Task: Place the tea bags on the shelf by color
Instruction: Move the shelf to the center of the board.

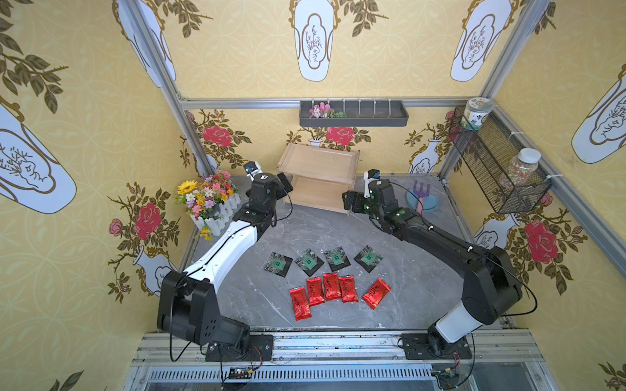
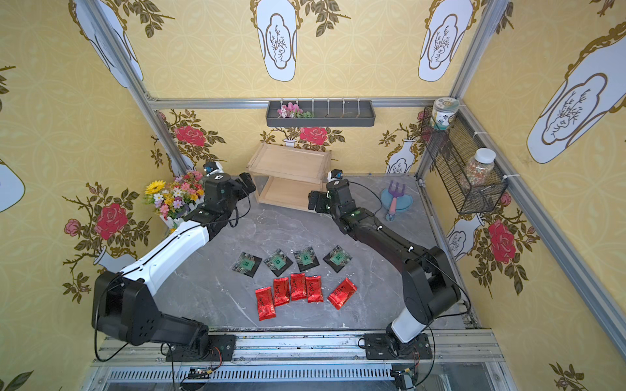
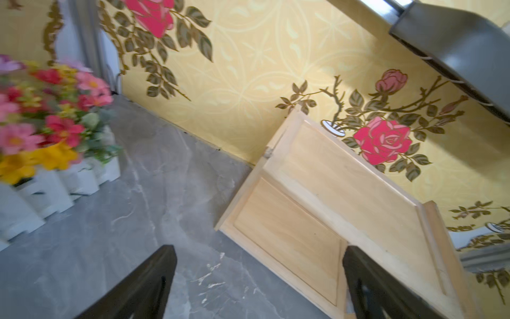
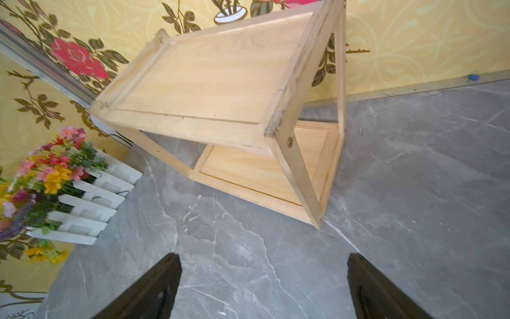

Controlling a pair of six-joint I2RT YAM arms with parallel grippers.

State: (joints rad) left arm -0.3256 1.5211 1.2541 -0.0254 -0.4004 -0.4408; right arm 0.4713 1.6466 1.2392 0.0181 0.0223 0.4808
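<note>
Left gripper [image 1: 284, 182], right gripper [image 1: 349, 202]: jaws wide open, empty, near shelf [image 1: 318, 162]. Risk: middle red tea bags [image 1: 332, 287] touch each other, so pinch may lift two; flat foil likely slips.

— From where do the top views look?
— From high over my bases, tilted down toward the back wall, far enough to hold the whole table [image 1: 416, 298]. Both top views share nearly everything.
— And the wrists?
— Close and low. Each looks out past its own claw, left gripper [image 3: 258, 248] and right gripper [image 4: 263, 255], at the shelf [image 3: 317, 193]. Both share the flower box [image 4: 91, 198] too.
</note>
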